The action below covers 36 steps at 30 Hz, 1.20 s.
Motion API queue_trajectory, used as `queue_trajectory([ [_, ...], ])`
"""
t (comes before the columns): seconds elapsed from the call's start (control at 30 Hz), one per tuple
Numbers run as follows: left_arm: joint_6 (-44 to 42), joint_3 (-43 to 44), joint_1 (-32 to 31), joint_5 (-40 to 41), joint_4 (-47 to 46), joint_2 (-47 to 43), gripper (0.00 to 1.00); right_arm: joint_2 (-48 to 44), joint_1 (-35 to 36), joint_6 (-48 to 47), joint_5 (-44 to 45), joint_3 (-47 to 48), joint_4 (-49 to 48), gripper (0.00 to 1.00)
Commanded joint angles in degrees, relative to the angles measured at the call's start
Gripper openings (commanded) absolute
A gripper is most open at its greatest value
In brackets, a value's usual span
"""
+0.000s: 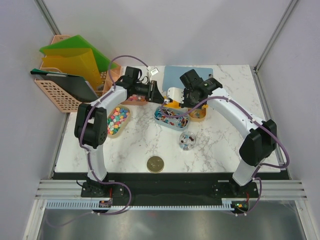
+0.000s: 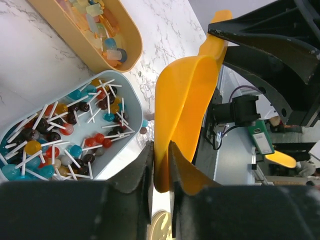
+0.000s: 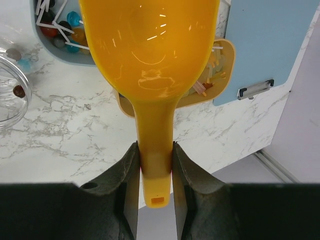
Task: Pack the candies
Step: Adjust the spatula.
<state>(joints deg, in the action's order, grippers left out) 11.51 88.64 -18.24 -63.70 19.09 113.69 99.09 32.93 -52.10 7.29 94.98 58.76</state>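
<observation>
Right wrist view: the right claw (image 3: 155, 165) pinches the orange scoop (image 3: 150, 50) by its handle. The left claw (image 2: 160, 150) squeezes the rim of the same scoop. Candies (image 2: 75, 130) lie in a blue tray (image 2: 132, 120) on the worktop (image 2: 35, 65), just beside the scoop.
</observation>
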Motion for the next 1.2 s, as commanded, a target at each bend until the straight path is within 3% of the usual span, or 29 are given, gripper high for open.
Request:
queue_trajectory([
  [0.0,3.60,-0.05,-0.04,-4.06,-3.18,0.92,0.21,-1.09,0.64,1.38,-1.49,1.71,-2.60,0.00],
  [0.1,5.53,-0.40,0.13,-8.96,-5.98,1.97,0.05,-1.97,0.73,1.73,-2.27,-0.05,-2.34,0.00],
  [0.13,5.98,-0.57,0.22,-11.07,-6.61,2.24,0.02,-2.67,0.73,2.26,-2.89,-0.84,-2.42,0.05],
  [0.17,6.68,-1.01,0.31,-15.62,-8.00,2.50,0.02,-4.85,0.47,3.39,-4.11,-1.89,-3.12,0.23],
  [0.23,10.26,-2.93,0.75,-22.04,-13.42,3.20,0.02,-10.45,-2.42,4.81,-12.23,-5.67,-4.61,0.41],
  [0.3,12.21,-3.56,1.36,-24.79,-15.22,4.08,0.02,-15.65,-9.43,5.34,-21.13,-10.50,-6.72,0.49],
  [0.33,12.31,-3.65,1.54,-27.15,-15.92,4.52,0.02,-21.42,-12.85,5.77,-33.18,-12.60,-10.91,0.67],
  [0.4,14.32,-3.48,1.72,-29.98,-16.89,5.49,0.02,-26.38,-22.09,8.84,-43.01,-18.85,-15.50,0.76],
  [0.47,16.52,-3.39,1.72,-34.28,-18.82,7.24,0.02,-28.69,-26.23,8.86,-52.79,-19.75,-15.88,0.77],
  [0.7,24.77,-4.61,1.54,-36.06,-27.69,8.31,0.02,-22.28,-26.60,7.01,-64.85,-11.41,-8.59,0.75],
  [0.93,29.10,-5.58,1.54,-35.97,-32.80,8.04,0.02,-14.19,-26.60,-7.48,-63.98,-4.81,5.56,0.73],
  [1.17,30.68,-6.64,1.28,-35.88,-34.65,7.16,0.02,-11.55,-26.07,-10.66,-61.78,-3.93,5.93,0.71],
])
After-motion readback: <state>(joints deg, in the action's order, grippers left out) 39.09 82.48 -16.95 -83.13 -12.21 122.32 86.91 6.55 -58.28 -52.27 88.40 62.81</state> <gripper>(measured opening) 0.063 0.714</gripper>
